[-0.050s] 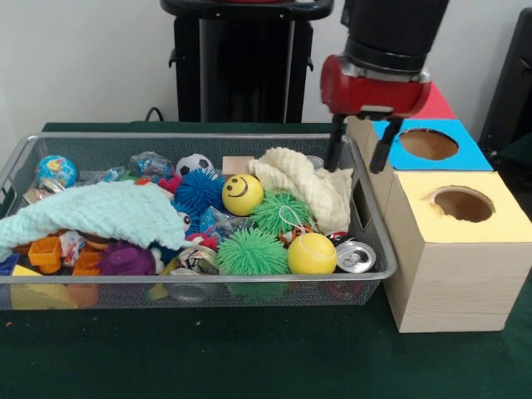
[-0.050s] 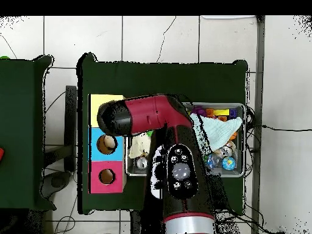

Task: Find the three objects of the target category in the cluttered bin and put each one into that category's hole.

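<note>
My gripper (image 1: 359,155) hangs open and empty over the right end of the wire bin (image 1: 384,264), just left of the blue box. In the overhead view the arm's head hides it. The bin holds a yellow smiley ball (image 1: 242,194), a plain yellow ball (image 1: 312,253), a soccer ball (image 1: 194,165), a globe ball (image 1: 56,170), two green spiky balls (image 1: 252,252), a blue spiky ball (image 1: 198,191) and a drink can (image 1: 356,256). Right of the bin stand a yellow-topped box (image 1: 499,220), a blue-topped box (image 1: 465,154) and a red-topped box (image 1: 436,104); the yellow and blue ones each show a round hole.
A mint cloth (image 1: 91,212) covers the bin's left part and a cream cloth (image 1: 303,183) lies at its back right. Orange and yellow blocks (image 1: 46,253) sit at the front left. From overhead, the arm (image 2: 177,164) crosses the bin (image 2: 244,143) and the boxes (image 2: 95,146).
</note>
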Available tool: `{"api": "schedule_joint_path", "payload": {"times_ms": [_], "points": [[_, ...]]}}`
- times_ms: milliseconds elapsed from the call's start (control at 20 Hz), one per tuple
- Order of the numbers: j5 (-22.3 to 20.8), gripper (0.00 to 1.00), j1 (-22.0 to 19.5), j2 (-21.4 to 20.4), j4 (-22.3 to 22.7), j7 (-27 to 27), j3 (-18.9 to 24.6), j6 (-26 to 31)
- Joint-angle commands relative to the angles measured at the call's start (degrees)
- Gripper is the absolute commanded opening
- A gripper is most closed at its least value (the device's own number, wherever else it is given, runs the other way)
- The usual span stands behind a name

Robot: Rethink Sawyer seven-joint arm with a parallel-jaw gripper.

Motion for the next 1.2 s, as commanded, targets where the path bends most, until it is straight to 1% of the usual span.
{"api": "schedule_joint_path", "payload": {"times_ms": [50,300,450,500,600,750,800,900,1000,1050,1150,1200], "points": [[-5.88,1.00,-7.21,2.99,6.04,-18.19,8.00,-0.96],[-8.52,1.00,-11.49,2.19,7.29,-19.84,10.96,-0.31],[-9.73,1.00,-13.90,3.30,8.33,-17.77,11.90,-2.00],[-10.22,1.00,-14.54,3.41,8.98,-17.23,12.27,-2.76],[-12.39,1.00,-16.11,3.44,10.43,-18.16,13.38,-4.60],[-13.48,1.00,-18.53,1.90,13.37,-17.85,14.86,-5.70],[-13.65,1.00,-19.15,1.62,13.60,-17.91,15.35,-5.35],[-14.07,1.00,-21.30,1.43,13.36,-19.28,16.89,-4.40],[-15.24,1.00,-23.67,1.99,12.24,-21.96,18.54,-3.26],[-16.41,1.00,-24.90,2.55,11.26,-24.77,19.53,-2.21],[-17.90,1.00,-26.94,3.95,10.15,-27.34,21.48,-1.98],[-18.74,1.00,-27.85,4.36,10.16,-27.69,22.09,-2.51]]}}
